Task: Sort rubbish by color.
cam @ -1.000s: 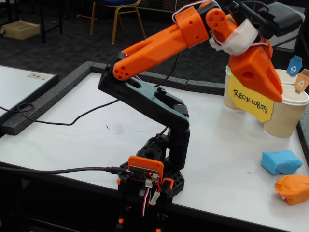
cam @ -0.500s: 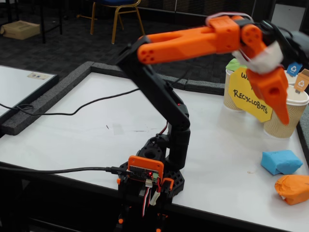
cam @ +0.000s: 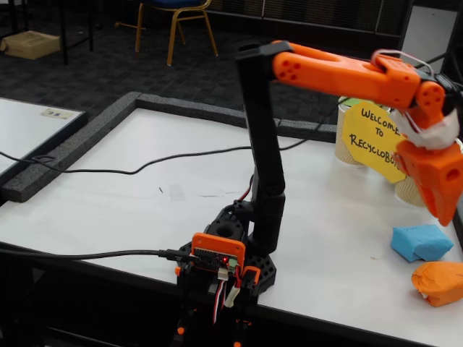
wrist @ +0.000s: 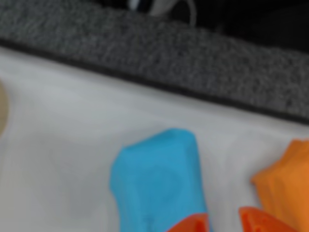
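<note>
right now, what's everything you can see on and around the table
blue crumpled paper lump: one, blue, on the white table near its right edge in the fixed view; under the wrist camera
orange crumpled paper lump: one, orange, just in front of the blue one, partly cut off
beige ribbed paper cups: at least two, beige, behind the sign, mostly hidden
yellow hexagonal sign: one, yellow, black lettering, in front of the cups
white table: one, white, grey foam border
black cables: two, black, one running to the arm base, the other up to the wrist camera
chair: one, gold legs, blue seat, on the floor behind
orange and black arm: one, base at the table's front edge
tool: one, orange, hanging above the blue lump; open or shut unclear
</note>
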Available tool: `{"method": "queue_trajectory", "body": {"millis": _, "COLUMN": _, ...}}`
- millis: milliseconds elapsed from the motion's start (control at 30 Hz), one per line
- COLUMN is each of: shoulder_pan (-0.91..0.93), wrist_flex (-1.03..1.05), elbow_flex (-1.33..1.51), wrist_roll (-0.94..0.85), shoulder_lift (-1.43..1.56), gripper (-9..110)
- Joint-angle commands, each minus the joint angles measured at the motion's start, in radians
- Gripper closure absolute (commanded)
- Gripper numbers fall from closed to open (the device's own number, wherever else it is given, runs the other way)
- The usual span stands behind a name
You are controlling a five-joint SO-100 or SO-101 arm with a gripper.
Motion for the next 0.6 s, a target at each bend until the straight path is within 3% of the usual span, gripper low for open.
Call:
{"method": "queue_trajectory", "body": {"millis": 0, "shoulder_pan": -0.023, "wrist_flex": -0.026, "elbow_flex": -0.158, "wrist_roll": -0.058, "shoulder_lift": -0.011, "gripper": 92}}
{"method": "queue_trajectory", "body": {"millis": 233, "shoulder_pan": -0.040, "wrist_flex": 0.012, "elbow_flex": -0.150, "wrist_roll": -0.058, "shoulder_lift": -0.038, "gripper": 80}}
{"method": "queue_trajectory", "body": {"millis": 567, "shoulder_pan": -0.032, "wrist_flex": -0.009, "elbow_flex": -0.176, "wrist_roll": -0.058, "shoulder_lift": -0.173, "gripper": 77}}
